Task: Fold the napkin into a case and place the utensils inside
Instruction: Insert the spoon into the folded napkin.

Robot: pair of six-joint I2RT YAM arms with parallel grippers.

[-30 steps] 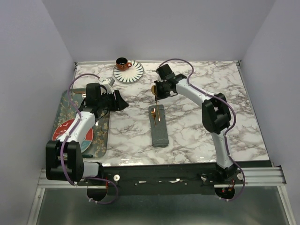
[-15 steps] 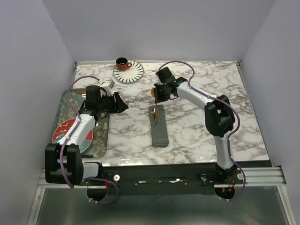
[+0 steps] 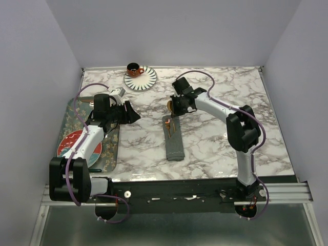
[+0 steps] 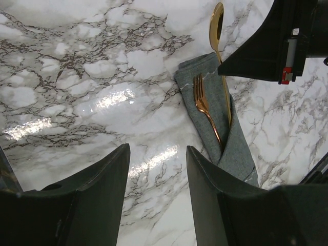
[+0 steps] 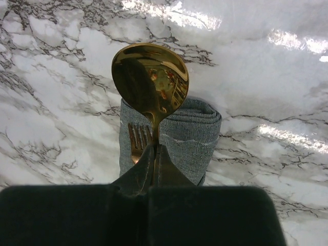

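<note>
Right fingers: the right gripper (image 5: pixel 154 155) is pressed together, pinching the thin handle of the spoon (image 5: pixel 151 77) just below its bowl.
Spoon: gold, with its bowl past the far end of the case (image 4: pixel 238 148) and its handle running down into the fold.
Case contents: the fork (image 4: pixel 205 105) is tucked in beside the spoon handle, with its tines poking out at the far end.
Case place: mid-table on the marble table (image 3: pixel 215 143), lying lengthwise from near to far.
Left fingers: the left gripper (image 4: pixel 157 151) is spread apart, holding nothing and hovering over bare marble left of the case.
Tray (image 3: pixel 114 148): at the left edge, carrying a red plate (image 3: pixel 69 143).
Saucer (image 3: pixel 146 81): far left, with the orange cup (image 3: pixel 135 68) on it.
</note>
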